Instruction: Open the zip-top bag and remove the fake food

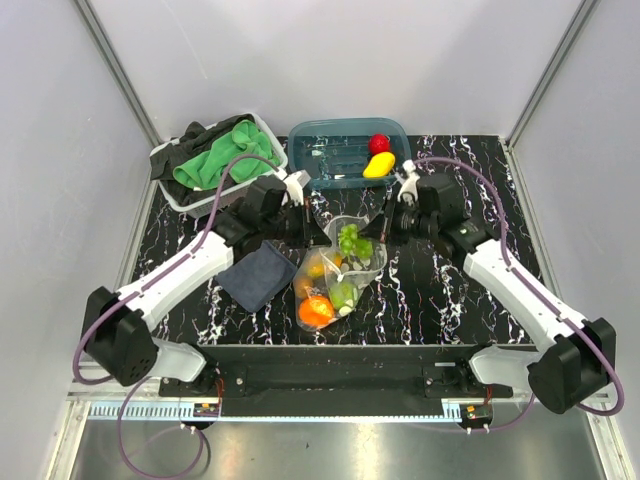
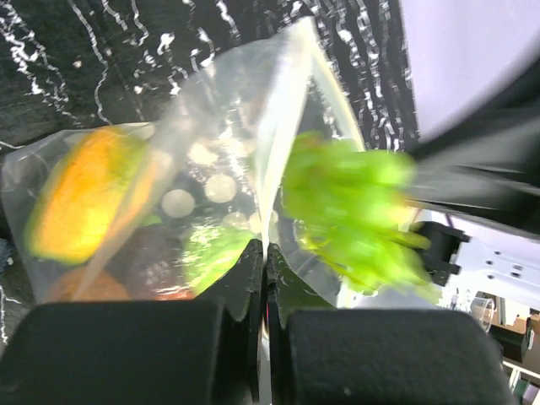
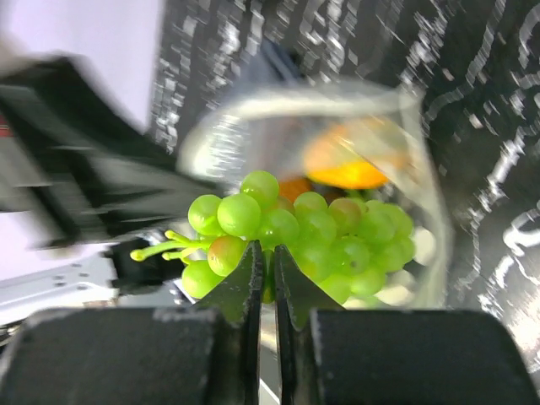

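The clear dotted zip-top bag (image 1: pixel 345 275) lies at the table's middle with its mouth lifted and open. My left gripper (image 1: pixel 318 232) is shut on the bag's edge; in the left wrist view its jaws (image 2: pixel 265 253) pinch a plastic fold of the bag (image 2: pixel 236 143). My right gripper (image 1: pixel 367 236) is shut on the green grapes (image 1: pixel 350 240) at the bag's mouth, and the right wrist view shows the gripper (image 3: pixel 270 257) gripping the bunch (image 3: pixel 329 228). An orange piece (image 1: pixel 316 311), a lime-green piece (image 1: pixel 343 293) and others remain inside the bag.
A teal tub (image 1: pixel 325 150) behind the bag holds a red fruit (image 1: pixel 378 143) and a yellow fruit (image 1: pixel 379 165). A white basket (image 1: pixel 170 190) with a green cloth (image 1: pixel 215 162) stands at the back left. A dark blue cloth (image 1: pixel 257 275) lies left of the bag.
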